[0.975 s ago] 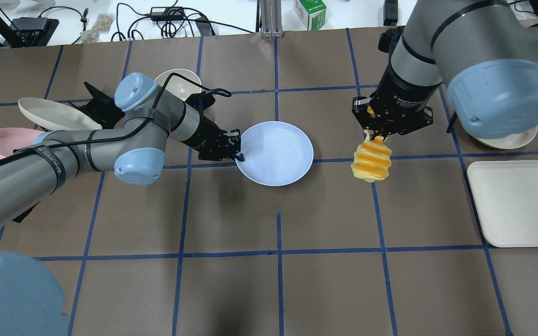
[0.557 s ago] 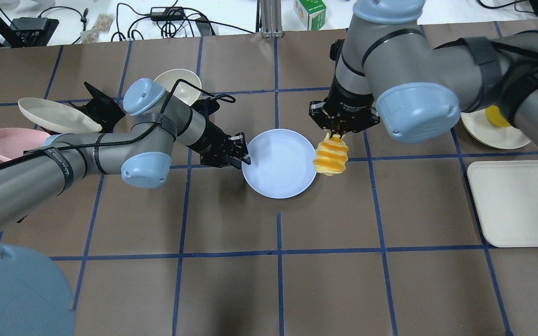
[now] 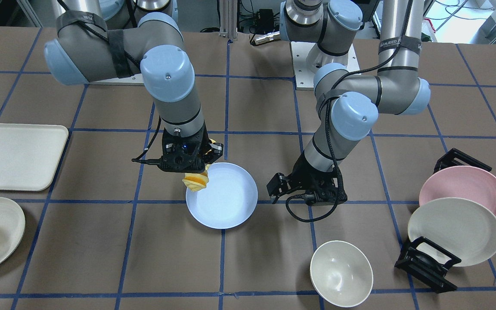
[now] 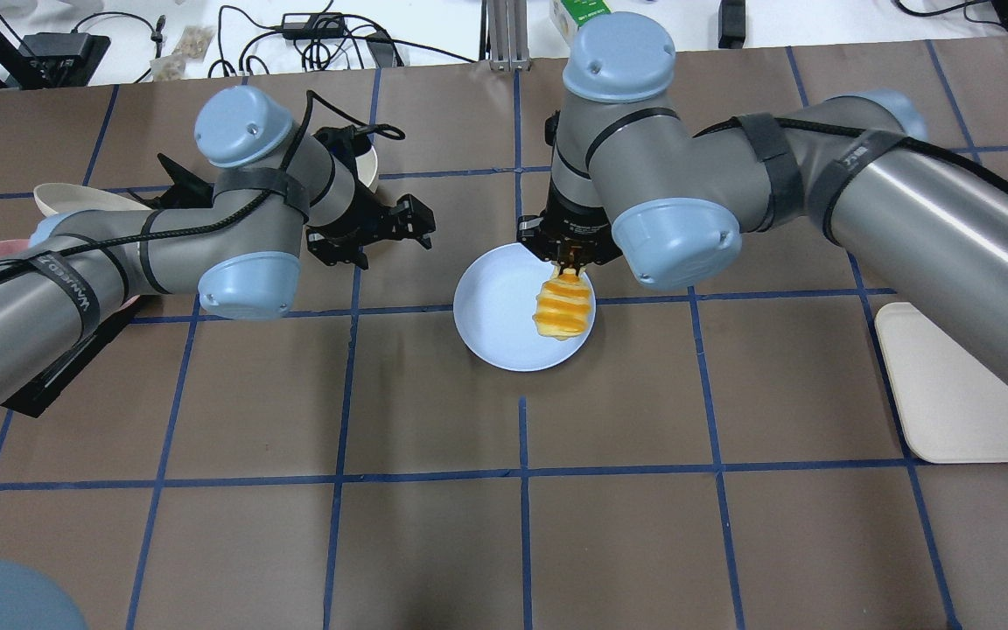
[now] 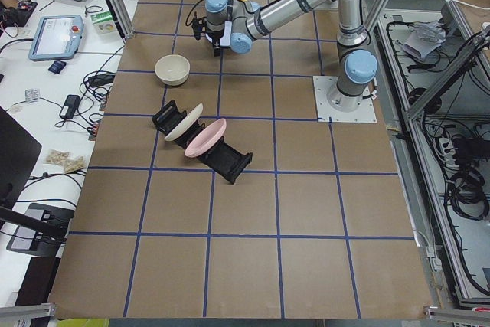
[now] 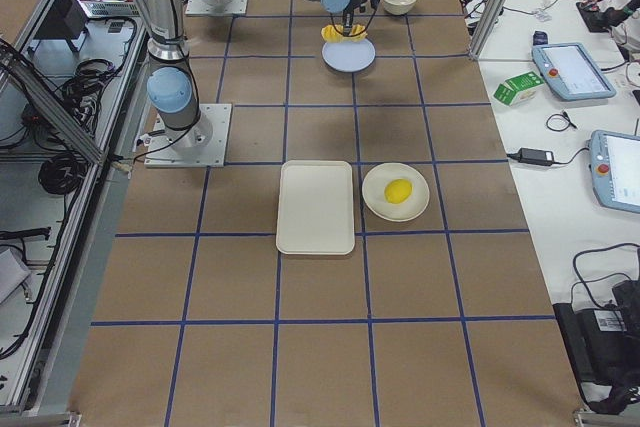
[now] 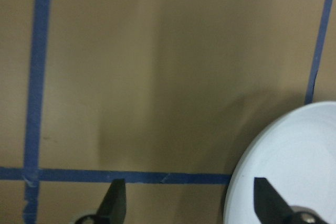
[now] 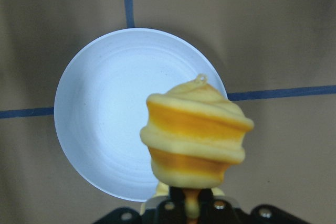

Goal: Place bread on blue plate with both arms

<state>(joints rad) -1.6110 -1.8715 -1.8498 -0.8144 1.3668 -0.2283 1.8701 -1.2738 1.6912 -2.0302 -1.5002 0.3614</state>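
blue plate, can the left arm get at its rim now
Probably yes: left gripper is open beside the blue plate, nothing between; the right gripper holds the bread over the opposite edge.

The bread (image 4: 564,306) over the right edge of the plate (image 4: 493,325), left gripper (image 4: 381,234) apart to its left.

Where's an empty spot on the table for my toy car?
The bare squares between the blue plate and the cream tray, and the wide strip on the robot's side of that plate. Crowded: around the bowl, pink plate and racked cream plate.
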